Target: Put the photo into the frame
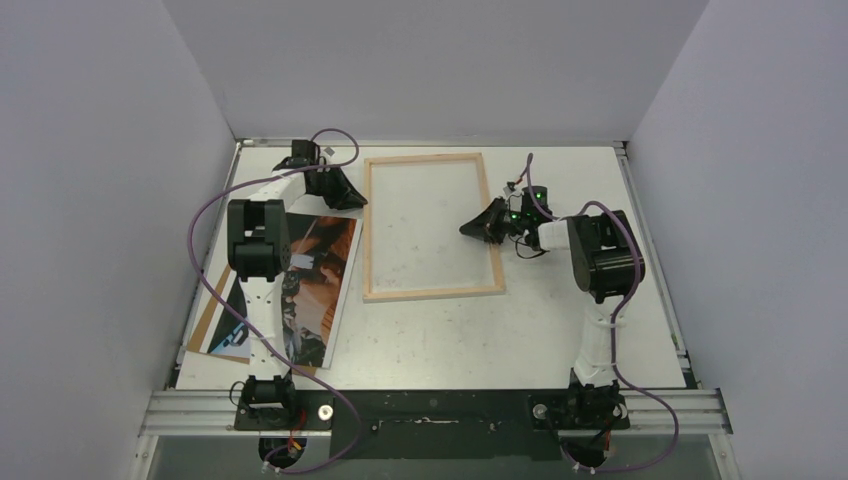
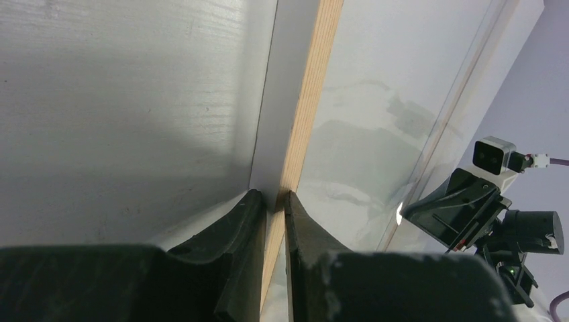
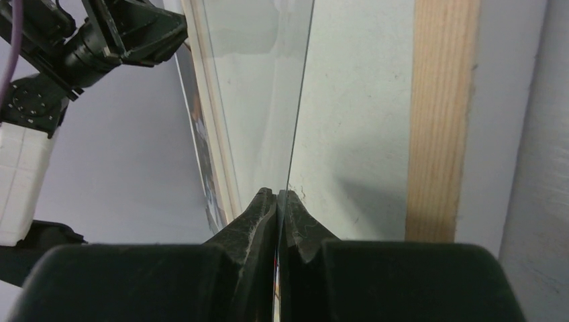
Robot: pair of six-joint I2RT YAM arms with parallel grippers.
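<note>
- The frame [image 1: 430,292] is laid wood-back up mid-worktop [image 1: 520,340], toward the far edge.
- Its left rail is clasped narrowly by the left gripper [image 2: 272,198].
- The clear pane [image 3: 255,100] is pinched at its right edge by the nearly closed right gripper [image 3: 277,194].
- The photo [image 1: 322,275] is laid on a brown backing board [image 1: 205,325] at the worktop's left edge.

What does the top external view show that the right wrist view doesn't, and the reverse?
Only top external: the plain brown backing board under the glossy white-bordered photo, and the pale wooden rectangular frame whole. Only right wrist: the right gripper pinching the clear pane by its thin edge. Both: the frame's wooden rail and the left arm.
</note>
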